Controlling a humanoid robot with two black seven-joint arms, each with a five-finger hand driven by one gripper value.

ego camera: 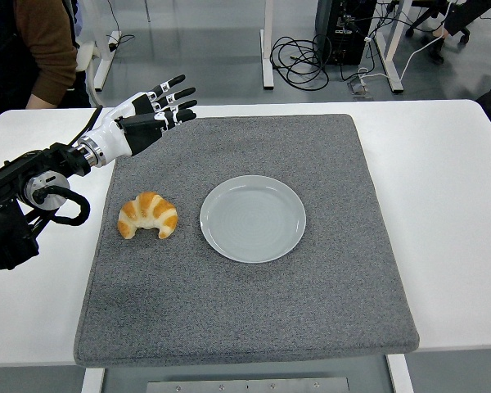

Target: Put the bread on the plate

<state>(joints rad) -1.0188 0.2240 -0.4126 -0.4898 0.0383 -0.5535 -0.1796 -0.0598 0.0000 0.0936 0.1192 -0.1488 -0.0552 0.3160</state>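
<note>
A golden croissant (148,215) lies on the grey mat, just left of the pale round plate (253,218), which holds nothing. My left hand (159,106) hovers over the mat's far left corner, well behind the croissant. Its fingers (173,94) are stretched out and spread, holding nothing. The right arm does not show.
The grey felt mat (311,311) covers the middle of the white table (450,205). A person in a brown sleeve (45,49) stands at the table's far left corner. Cables and desk legs fill the floor beyond the far edge.
</note>
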